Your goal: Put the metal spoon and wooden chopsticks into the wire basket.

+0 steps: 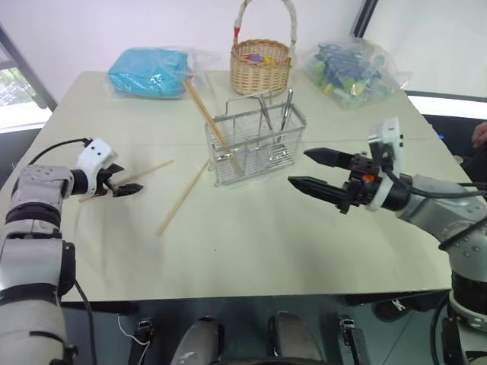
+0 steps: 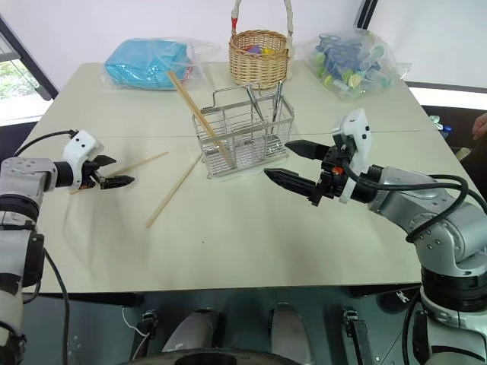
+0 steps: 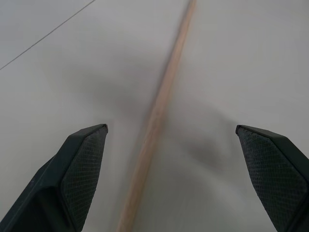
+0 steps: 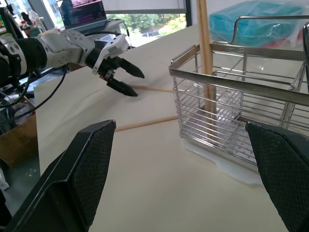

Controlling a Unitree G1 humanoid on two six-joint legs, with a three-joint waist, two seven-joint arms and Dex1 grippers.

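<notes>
Low over a loose chopstick, left gripper angled down, fingers apart; right gripper level, fingers apart.

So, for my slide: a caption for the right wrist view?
Open right tool faces the wire basket holding two chopsticks; open left tool hovers over another.

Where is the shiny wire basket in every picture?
Left eye view: the wire basket stands mid-table, in front of the wicker basket.
Right eye view: the same spot, again in front of the wicker one.
Left wrist view: not in it.
Right wrist view: close up, between the right pincer's fingers.
Shared landmark: the chopsticks leaning up out of it.
</notes>
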